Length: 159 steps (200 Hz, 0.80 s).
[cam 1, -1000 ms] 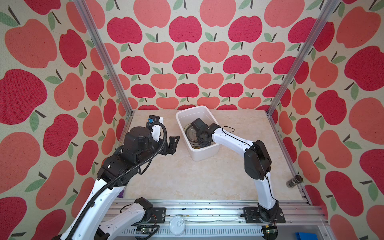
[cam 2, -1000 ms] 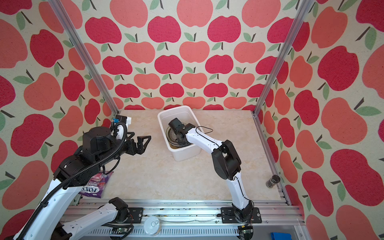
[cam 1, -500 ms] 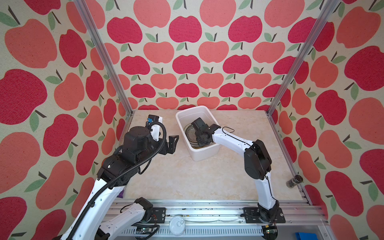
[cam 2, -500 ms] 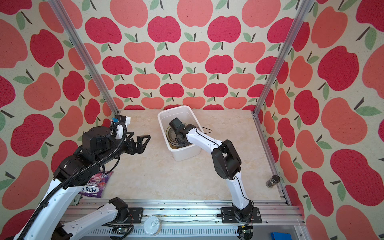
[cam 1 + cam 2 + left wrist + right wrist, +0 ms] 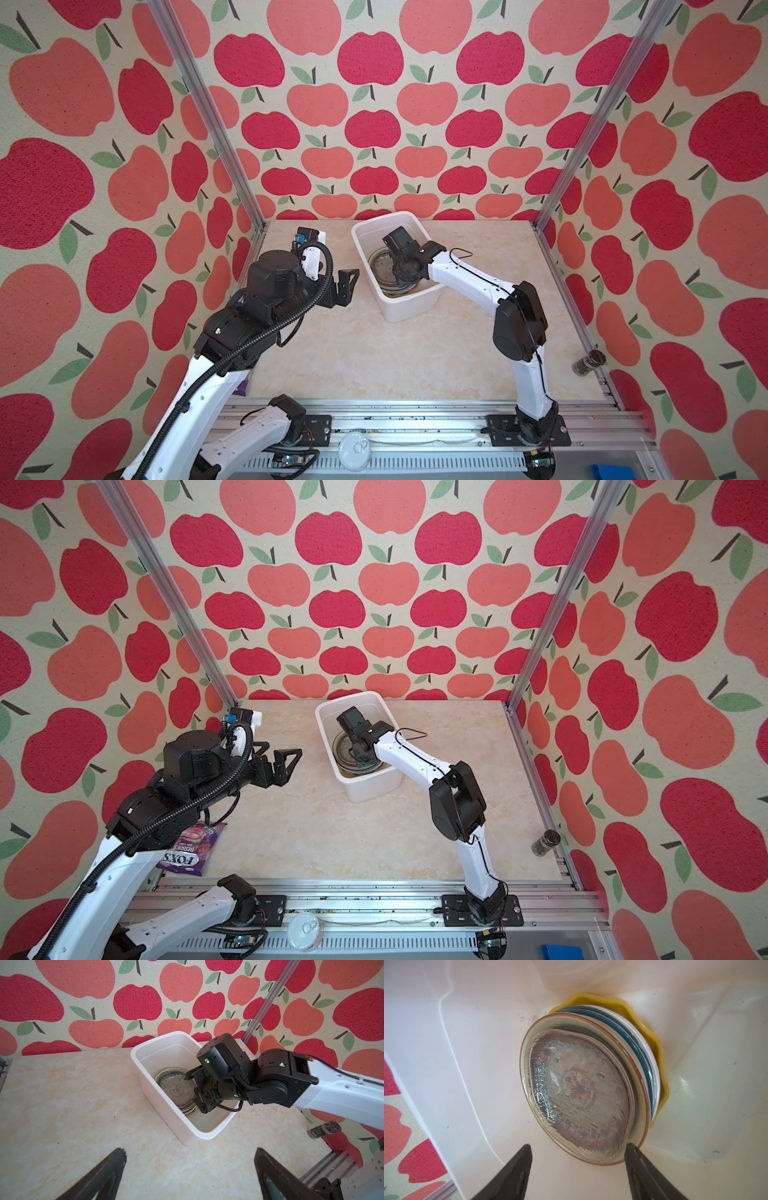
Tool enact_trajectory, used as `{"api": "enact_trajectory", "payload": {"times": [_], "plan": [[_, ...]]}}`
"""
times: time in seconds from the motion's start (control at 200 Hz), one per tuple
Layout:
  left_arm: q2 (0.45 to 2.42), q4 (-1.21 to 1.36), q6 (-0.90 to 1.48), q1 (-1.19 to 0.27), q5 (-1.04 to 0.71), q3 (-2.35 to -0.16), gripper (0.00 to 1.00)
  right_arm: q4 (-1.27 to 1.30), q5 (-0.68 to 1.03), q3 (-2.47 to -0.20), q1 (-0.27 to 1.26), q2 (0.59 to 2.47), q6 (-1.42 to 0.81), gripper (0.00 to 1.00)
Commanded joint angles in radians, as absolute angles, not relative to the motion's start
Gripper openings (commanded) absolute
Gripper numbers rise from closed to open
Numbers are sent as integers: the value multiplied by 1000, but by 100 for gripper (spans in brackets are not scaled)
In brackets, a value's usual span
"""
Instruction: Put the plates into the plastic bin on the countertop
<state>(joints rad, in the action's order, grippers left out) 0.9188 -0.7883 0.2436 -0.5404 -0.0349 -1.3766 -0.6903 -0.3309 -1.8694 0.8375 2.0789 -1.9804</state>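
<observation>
**Position.** The right arm [image 5: 461, 276] reaches down inside the plastic bin [image 5: 409, 309], which stands on the tabletop [image 5: 374, 365]. The plates [image 5: 591, 1095] lie stacked against one end of the bin floor. A clear patterned glass plate [image 5: 579, 1093] is on top, then a cream plate with a brown rim [image 5: 636, 1084], blue-rimmed plates [image 5: 641, 1059] and a yellow scalloped plate [image 5: 652, 1043] at the bottom. No plate shows on the tabletop outside the bin.

**Jaws.** The right jaws stand well apart and hold nothing; bare bin floor shows between them. One jaw is just beside the cream plate's rim, and whether it touches cannot be told. The left jaws, outside the bin on its left arm [image 5: 274, 274] side, are spread fully wide and empty above the tabletop.

**Step in hand, as judged.** The glass plate appears to be released, so what remains is getting the right arm out of the bin.

**Recommendations.**
- Lift straight up and away from the stack before any sideways move, so the near jaw does not catch the cream rim and tip the glass plate.
- Keep the jaws apart until they are above the bin's rim.
- Watch the wrist against the bin wall, because a knock could shift the bin.
- Keep the left arm outside the bin.
</observation>
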Motion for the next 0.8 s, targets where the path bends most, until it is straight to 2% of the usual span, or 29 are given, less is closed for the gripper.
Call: {"api": "enact_trajectory", "payload": {"times": [0.0,0.14,0.25,0.415,0.59,0.69,0.79], "plan": [[925,-784,251,-535,-44,-1413,99,-745,-342,-1864,853,2026,-2008,74],[936,-778,256,-535,-40,-1436,99,-719,-337,-1811,860,1983,-2006,74],[949,-775,261,-534,-36,-1459,99,-668,-358,-1787,861,1926,-1891,74],[993,-806,305,-506,-52,-1500,99,-639,-351,-1862,824,1828,-1433,73],[1042,-788,403,-364,-166,-1485,99,-714,-361,-1941,786,1696,-872,73],[1046,-726,431,-260,-208,-1416,99,-734,-383,-1866,743,1576,-639,72],[1041,-668,427,-163,-195,-1324,99,-701,-341,-1689,628,1417,-535,71]]}}
